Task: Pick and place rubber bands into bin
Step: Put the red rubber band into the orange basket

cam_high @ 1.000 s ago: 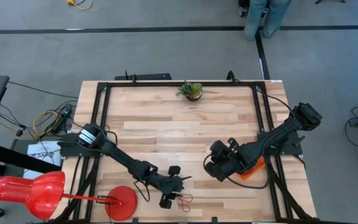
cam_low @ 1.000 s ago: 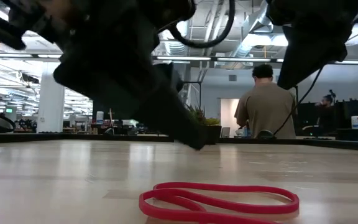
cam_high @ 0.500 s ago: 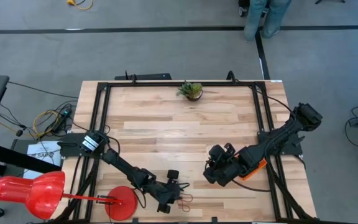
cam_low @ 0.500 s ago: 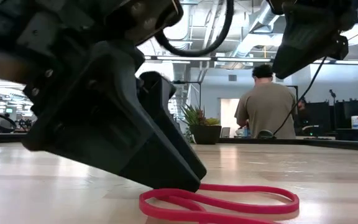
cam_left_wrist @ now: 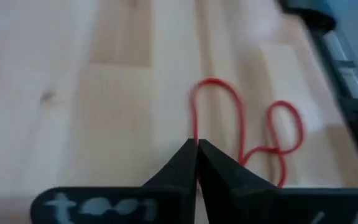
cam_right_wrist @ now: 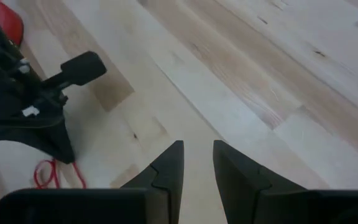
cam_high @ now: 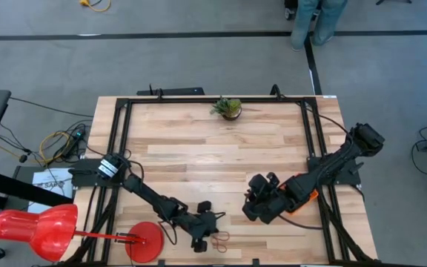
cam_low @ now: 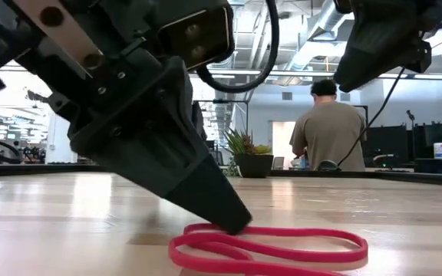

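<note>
Left gripper [cam_left_wrist: 196, 149]: fingers pressed together, tips down on the table — pinching one strand of the red rubber band [cam_left_wrist: 241, 134] at its near loop.
Rubber band: a thin red loop twisted into a figure-eight, lying flat on the wood near the table's front edge [cam_high: 220, 238]; in the low view it trails away from the fingertip [cam_low: 229, 218].
Right gripper [cam_right_wrist: 197, 157]: fingers slightly apart, holding nothing, hanging above bare wood on the right half of the table.
Bin [cam_high: 304, 202]: orange, at the right edge of the table — just behind the right gripper, largely covered by that arm.
Table [cam_high: 199, 148]: pale wooden planks inside a black frame.
Plant [cam_high: 228, 107]: small pot at the far edge.
Red disc [cam_high: 145, 241]: at the front left corner.
</note>
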